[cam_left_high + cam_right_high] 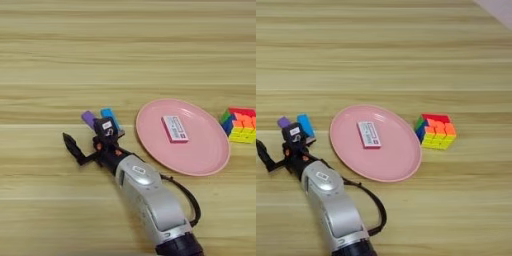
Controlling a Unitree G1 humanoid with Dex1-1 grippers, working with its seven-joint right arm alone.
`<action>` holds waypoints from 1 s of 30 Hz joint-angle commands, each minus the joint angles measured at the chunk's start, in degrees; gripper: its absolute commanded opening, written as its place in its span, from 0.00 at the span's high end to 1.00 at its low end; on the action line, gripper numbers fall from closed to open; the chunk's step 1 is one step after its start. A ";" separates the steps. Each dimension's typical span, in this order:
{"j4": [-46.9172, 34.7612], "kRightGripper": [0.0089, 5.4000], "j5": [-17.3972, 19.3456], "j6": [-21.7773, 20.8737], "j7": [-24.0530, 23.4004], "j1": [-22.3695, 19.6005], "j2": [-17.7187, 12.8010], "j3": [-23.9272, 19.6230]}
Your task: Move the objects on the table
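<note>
Right gripper (87, 137) sat left of the pink plate (150, 142), silver forearm (150, 200) coming up from the bottom edge. Fingers were spread wide: one black finger (71, 145) stuck out to the left over bare wood, the other (105, 127) lay up by the two small bars. Nothing was held between them.

Purple bar (88, 118) lay on the table (125, 60) just left of a blue bar (109, 116), side by side, both angled the same way. Upper finger overlapped their near ends; couldn't tell if it actually touched them. Both bars were just beside the plate's left rim, not on it.

White rectangle with pink-red print (175, 128) lay flat on the plate, near the middle, tilted a bit, long axis running roughly top-left to bottom-right.

Multicoloured puzzle cube (436, 131) stood on the table right of the plate, close to the rim but apart from it. It was cut off at the edge in the left eye view, whole in the right eye view.

Black cable (187, 195) looped off the right side of the forearm.
</note>
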 commanded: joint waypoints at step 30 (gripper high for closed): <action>-17.59 0.01 2.53 6.07 1.18 13.19 -3.38 3.75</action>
